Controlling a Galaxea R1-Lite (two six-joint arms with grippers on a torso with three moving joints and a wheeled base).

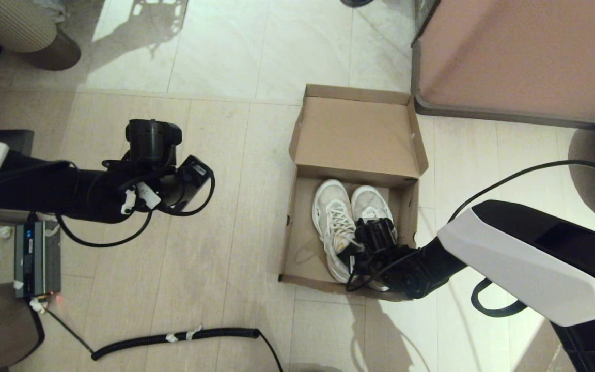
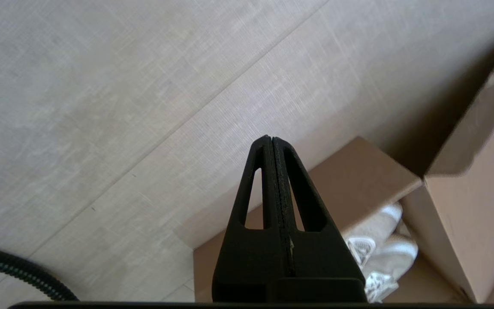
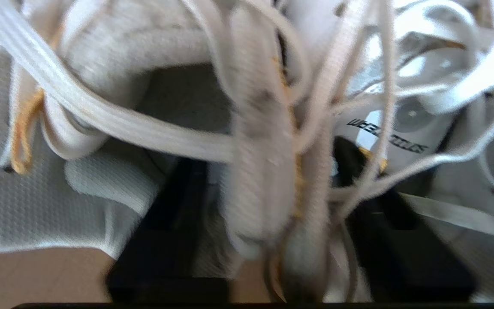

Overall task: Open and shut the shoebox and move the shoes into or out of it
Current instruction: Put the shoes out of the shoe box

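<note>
The brown shoebox point(image 1: 288, 243) stands open on the floor, its lid point(image 1: 357, 132) folded back away from me. Both white sneakers point(image 1: 334, 214) lie side by side inside, toes toward the lid. My right gripper point(image 1: 375, 235) is down in the box over their heels. In the right wrist view one finger sits inside each shoe, and the gripper point(image 3: 272, 163) is closing on the two adjoining collars point(image 3: 257, 128). My left gripper point(image 2: 271, 139) hangs shut and holding nothing over the floor to the left of the box point(image 2: 358, 171), with the shoes point(image 2: 384, 253) showing past it.
A large pinkish-brown cabinet point(image 1: 525, 51) stands just right of the lid. A coiled black cable point(image 1: 173, 338) lies on the floor near me, and a grey device point(image 1: 36, 258) sits at the far left. Bare tiled floor lies between the left arm and the box.
</note>
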